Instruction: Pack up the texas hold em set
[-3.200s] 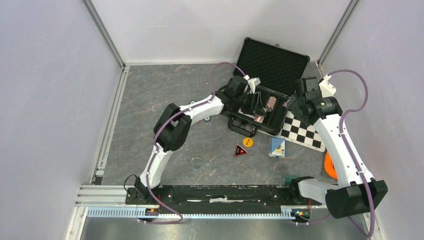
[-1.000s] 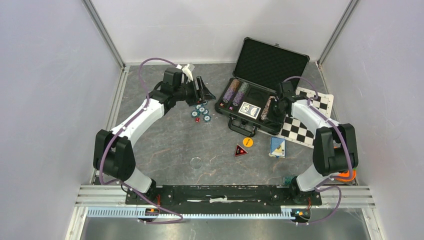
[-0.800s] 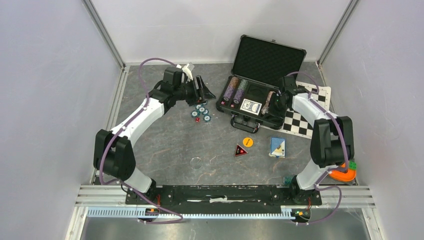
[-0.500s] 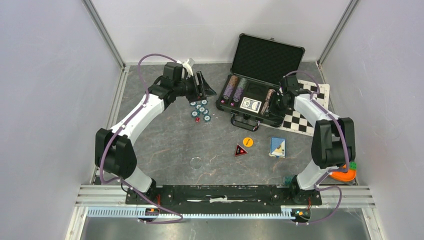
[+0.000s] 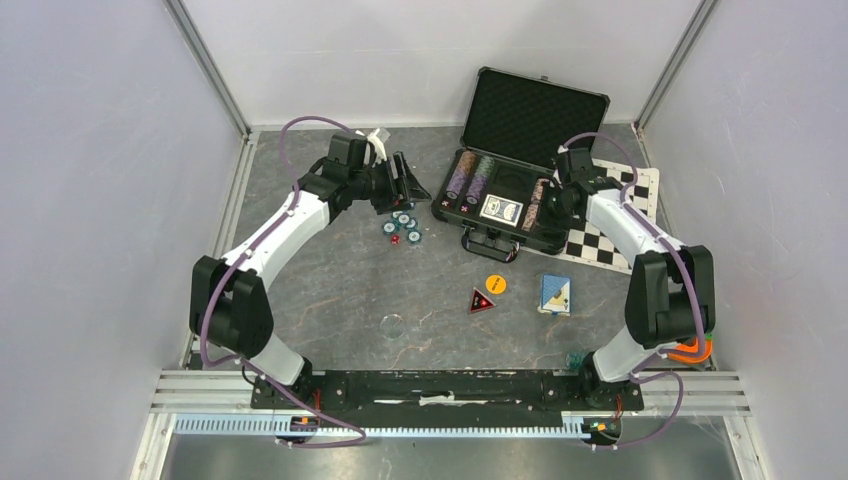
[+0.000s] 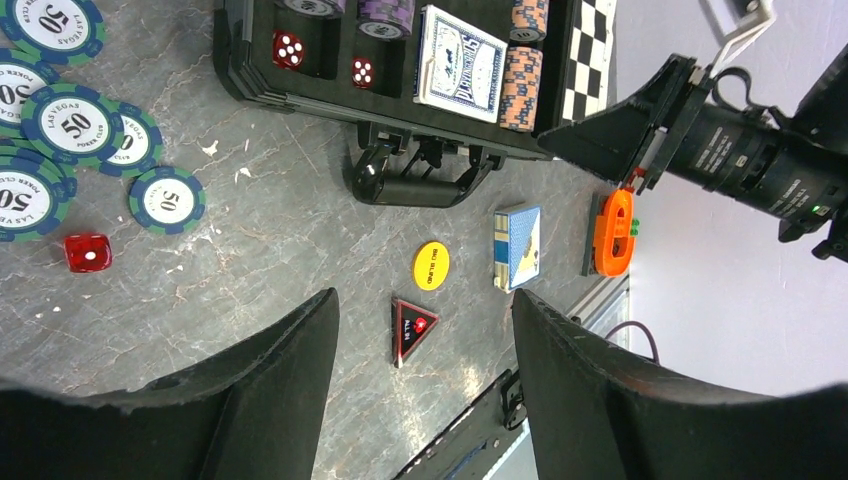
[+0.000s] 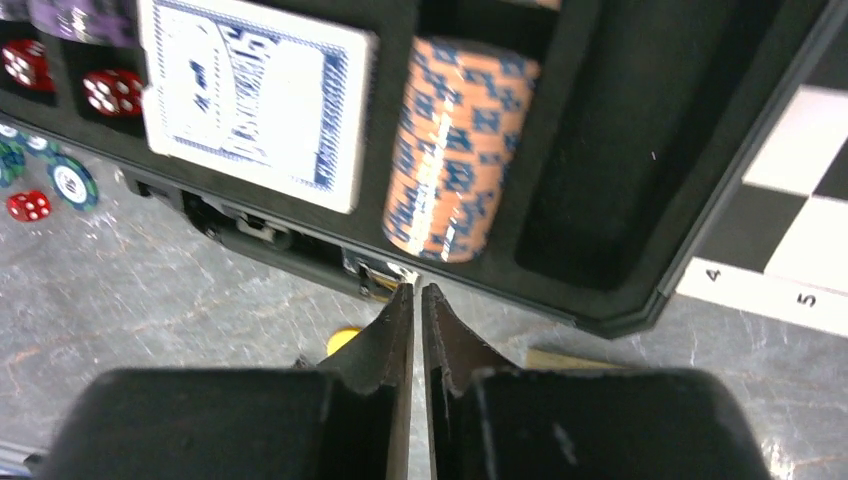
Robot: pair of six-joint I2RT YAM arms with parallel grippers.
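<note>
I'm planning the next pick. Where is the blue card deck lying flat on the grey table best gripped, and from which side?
Probably across its two long edges, from straight above: the blue card deck lies flat, broad face up, with bare grey table along both long sides.

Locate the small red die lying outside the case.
Top view: the small red die lies left of the black hard case, at the near edge of the teal poker chips.
</note>
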